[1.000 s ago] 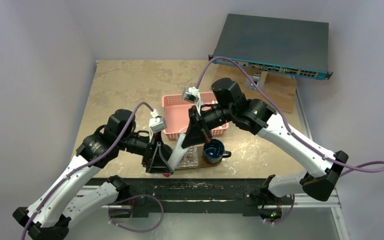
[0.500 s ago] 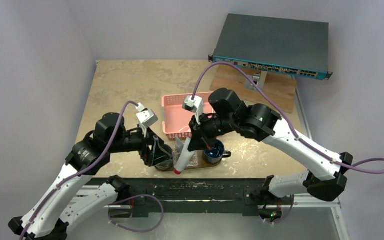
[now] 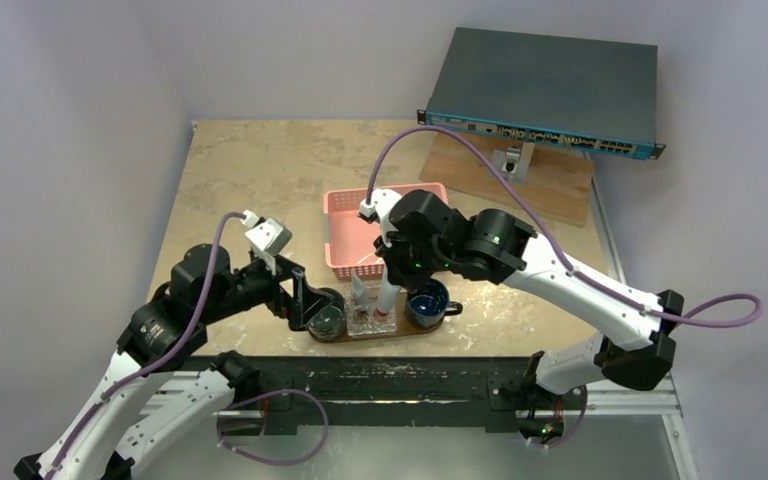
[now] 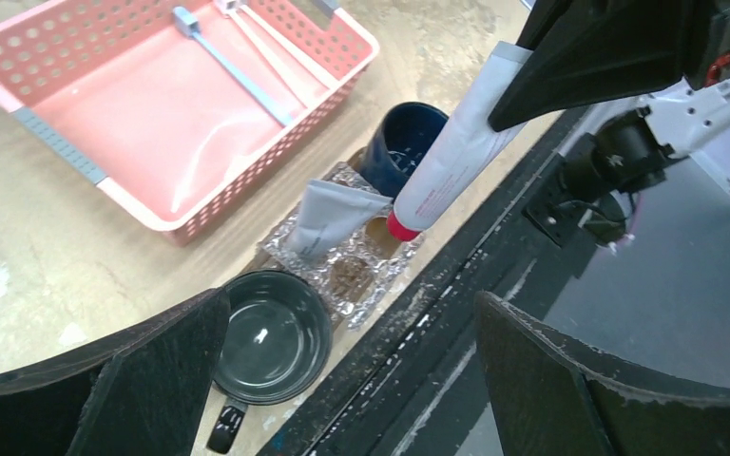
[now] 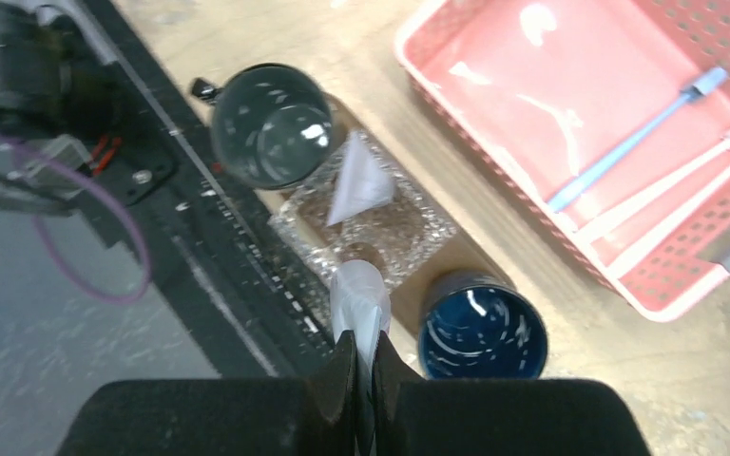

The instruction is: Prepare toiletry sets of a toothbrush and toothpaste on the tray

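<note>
My right gripper (image 5: 362,342) is shut on the flat end of a white toothpaste (image 5: 359,296) tube. It hangs red cap down (image 4: 447,147) over a clear crinkled holder (image 4: 352,275) on the brown tray (image 5: 456,252). A second grey-white tube (image 4: 328,217) leans in that holder. A blue-grey toothbrush (image 5: 627,142) lies in the pink basket (image 3: 345,225) behind the tray. My left gripper (image 4: 350,328) is open and holds nothing, beside the dark green mug (image 4: 266,337) at the tray's left end.
A blue mug (image 5: 480,332) stands on the tray's right end, close to the hanging tube. White sticks lie beside the toothbrush in the basket. The table's front edge and black rail (image 3: 400,370) run just below the tray. A network switch (image 3: 545,90) sits at back right.
My left gripper opened wide and drew back to the left, away from the tube. My right gripper swung the tube from slanted to upright over the clear holder.
</note>
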Controlling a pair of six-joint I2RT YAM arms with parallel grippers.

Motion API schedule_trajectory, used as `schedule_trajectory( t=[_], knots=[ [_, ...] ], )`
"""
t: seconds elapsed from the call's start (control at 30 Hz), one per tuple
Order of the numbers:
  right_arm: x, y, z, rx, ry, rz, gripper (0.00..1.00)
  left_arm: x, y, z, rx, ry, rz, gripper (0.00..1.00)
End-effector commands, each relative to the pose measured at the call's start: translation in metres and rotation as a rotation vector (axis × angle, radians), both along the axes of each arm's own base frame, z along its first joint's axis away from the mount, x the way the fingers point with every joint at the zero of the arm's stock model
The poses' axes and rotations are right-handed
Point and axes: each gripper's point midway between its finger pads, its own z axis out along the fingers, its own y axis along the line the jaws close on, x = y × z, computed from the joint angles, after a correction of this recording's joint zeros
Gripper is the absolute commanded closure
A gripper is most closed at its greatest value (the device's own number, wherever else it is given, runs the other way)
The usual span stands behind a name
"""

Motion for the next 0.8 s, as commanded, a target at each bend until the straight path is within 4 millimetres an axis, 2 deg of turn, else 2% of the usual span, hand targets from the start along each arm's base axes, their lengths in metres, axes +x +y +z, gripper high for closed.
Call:
schedule_trajectory(
  t=[0.0, 0.3, 0.77],
  knots=[
    [0.028, 0.0, 0.01, -0.007, -0.097, -0.134, 1.0, 0.017, 0.012, 0.001, 0.003, -0.058, 0.114, 0.0],
    [0.043, 0.014, 0.006, -0.01, -0.126, -0.173, 1.0, 0.023, 0.021, -0.011, 0.036, -0.073, 0.164, 0.0],
    [0.051, 0.028, 0.0, -0.01, -0.144, -0.191, 1.0, 0.028, 0.027, -0.024, 0.066, -0.089, 0.197, 0.0]
  ],
)
